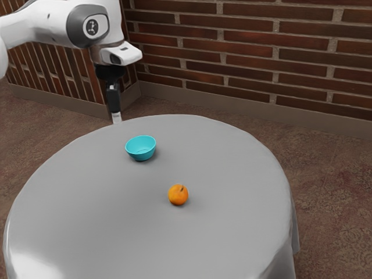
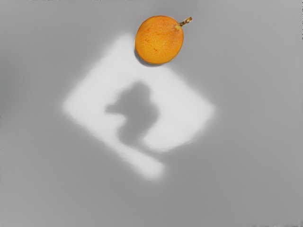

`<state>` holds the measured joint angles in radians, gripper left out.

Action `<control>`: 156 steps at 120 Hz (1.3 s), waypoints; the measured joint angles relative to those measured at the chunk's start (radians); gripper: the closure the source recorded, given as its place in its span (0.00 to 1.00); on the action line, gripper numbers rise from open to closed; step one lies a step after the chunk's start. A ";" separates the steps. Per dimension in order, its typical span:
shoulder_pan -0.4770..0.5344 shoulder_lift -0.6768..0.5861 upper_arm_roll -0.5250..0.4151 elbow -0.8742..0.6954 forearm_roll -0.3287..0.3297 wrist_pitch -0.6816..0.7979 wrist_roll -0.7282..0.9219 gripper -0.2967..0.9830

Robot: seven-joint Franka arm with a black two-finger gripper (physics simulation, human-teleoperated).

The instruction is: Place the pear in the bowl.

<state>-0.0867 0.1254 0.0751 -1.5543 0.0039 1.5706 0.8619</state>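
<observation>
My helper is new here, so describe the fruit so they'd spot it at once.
Find the round table under its grey cloth. On it sits a rounded fruit with a short brown stem. Its orange skin sets it apart from the turquoise bowl.

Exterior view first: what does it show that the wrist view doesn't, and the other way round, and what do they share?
The exterior view gives you the turquoise bowl, the white arm, the brick wall, the brown floor and the table's round outline.

The wrist view gives you a bright angular patch of light with a dark shape across it, plus small reddish marks on the fruit's skin.

Both share the orange fruit with its stem, resting on the grey table outside the bowl.
</observation>
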 joint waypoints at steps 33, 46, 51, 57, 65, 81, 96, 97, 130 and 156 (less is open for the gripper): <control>0.000 0.002 -0.001 0.000 -0.002 0.005 0.053 0.23; -0.001 0.013 -0.003 0.001 -0.043 0.005 0.071 0.23; -0.001 0.037 -0.007 0.022 -0.057 0.006 0.086 0.23; -0.007 0.088 -0.018 0.067 -0.072 0.008 0.110 0.23; -0.024 0.156 -0.024 0.098 -0.099 0.033 0.153 0.23; -0.042 0.216 -0.029 0.061 -0.153 0.134 0.281 0.23; -0.067 0.205 -0.044 -0.104 -0.170 0.295 0.426 0.23; -0.068 0.205 -0.045 -0.113 -0.170 0.307 0.435 0.23; -0.076 0.305 -0.046 -0.181 -0.213 0.522 0.671 0.23; -0.084 0.375 -0.045 -0.180 -0.270 0.575 0.766 0.23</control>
<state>-0.1703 0.5006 0.0302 -1.7346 -0.2656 2.1456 1.6278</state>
